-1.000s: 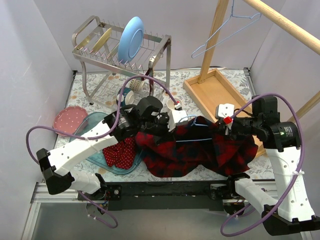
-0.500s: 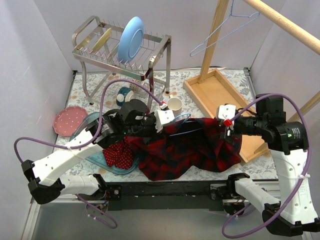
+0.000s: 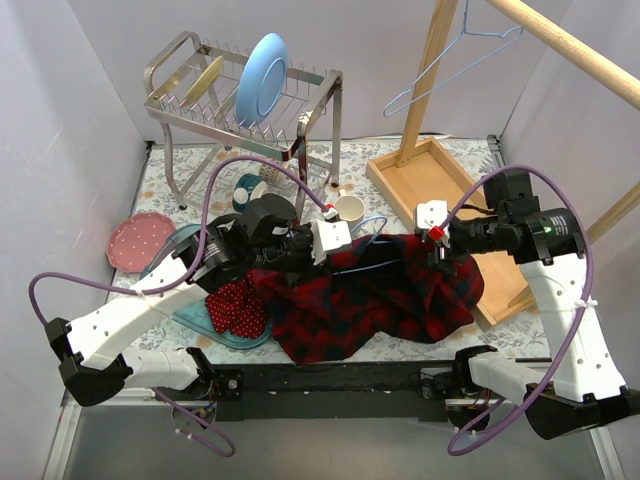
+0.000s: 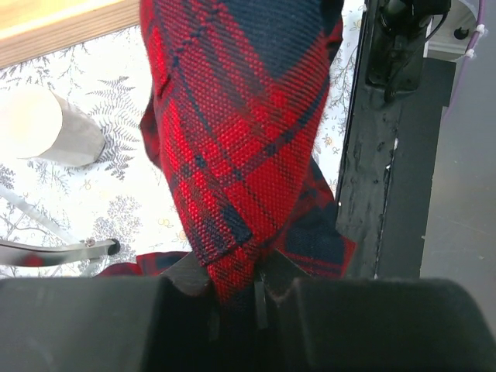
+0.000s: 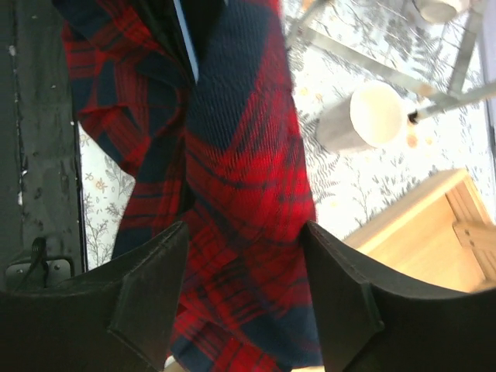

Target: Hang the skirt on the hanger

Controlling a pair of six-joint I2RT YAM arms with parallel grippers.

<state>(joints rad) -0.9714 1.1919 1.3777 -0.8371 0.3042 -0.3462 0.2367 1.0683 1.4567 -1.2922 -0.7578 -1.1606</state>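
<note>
Red with small white polka dots, the flared cloth skirt (image 3: 238,308) lies crumpled in a clear shallow plastic tray (image 3: 222,337) at about 8 o'clock on the table, and neither arm touches it. Just right of it, toward the centre, the left gripper (image 4: 232,285) is clenched on a fold of the large dark red-and-navy plaid shirt (image 3: 380,295), which is spread across the table from 6 to 4 o'clock. At 3 o'clock the right gripper (image 5: 244,232) has its jaws spread wide with plaid cloth running between them; no pinch shows there. Far off at 1 o'clock, a thin pale-blue wire hanger (image 3: 450,68) hangs bare from the slanted wooden rail (image 3: 570,45). By my reading, the task proper is under way: both arms are busy getting the plaid shirt onto another pale-blue hanger, and the skirt is not the garment being hung.
</note>
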